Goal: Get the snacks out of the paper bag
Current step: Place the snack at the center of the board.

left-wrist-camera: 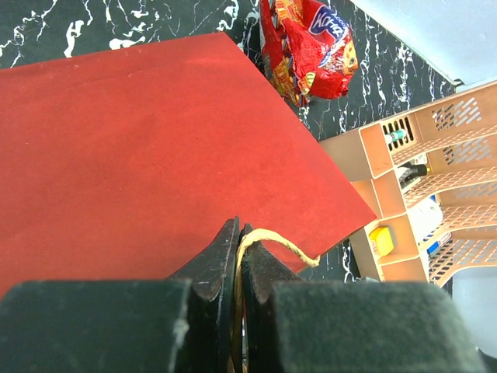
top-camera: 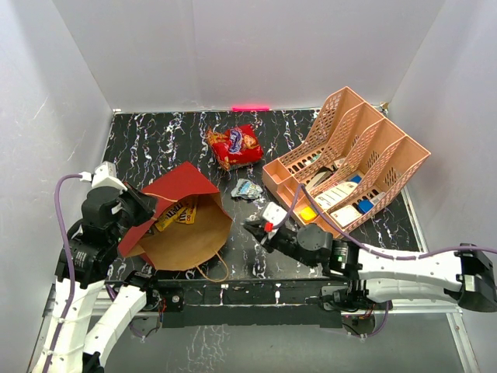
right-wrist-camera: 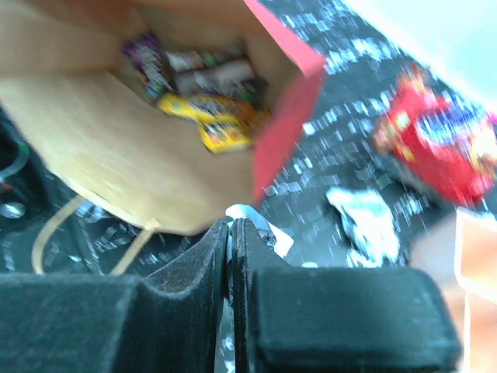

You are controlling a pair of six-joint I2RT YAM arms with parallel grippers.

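The paper bag [top-camera: 182,186] lies on its side at the left, red outside and brown inside, its mouth facing the near right. My left gripper [top-camera: 147,206] [left-wrist-camera: 241,233] is shut on its thin looped handle [left-wrist-camera: 276,242] and holds the upper wall [left-wrist-camera: 140,132] up. Yellow, purple and brown candy packets [right-wrist-camera: 206,109] lie deep inside the bag [right-wrist-camera: 116,148]; two yellow ones show from above [top-camera: 177,214]. The red-orange chip bag [top-camera: 234,145] [left-wrist-camera: 314,43] [right-wrist-camera: 443,144] lies on the table behind the bag. My right gripper [top-camera: 252,227] [right-wrist-camera: 231,225] is just outside the bag's mouth, shut on a small white packet [right-wrist-camera: 260,225].
A small silvery-blue packet [top-camera: 247,189] [right-wrist-camera: 365,221] lies on the table between the chip bag and my right gripper. The peach lattice organizer [top-camera: 349,155] [left-wrist-camera: 435,179] stands at the right with cards and a yellow block. The bag's other handle [top-camera: 213,272] lies toward the table's near edge.
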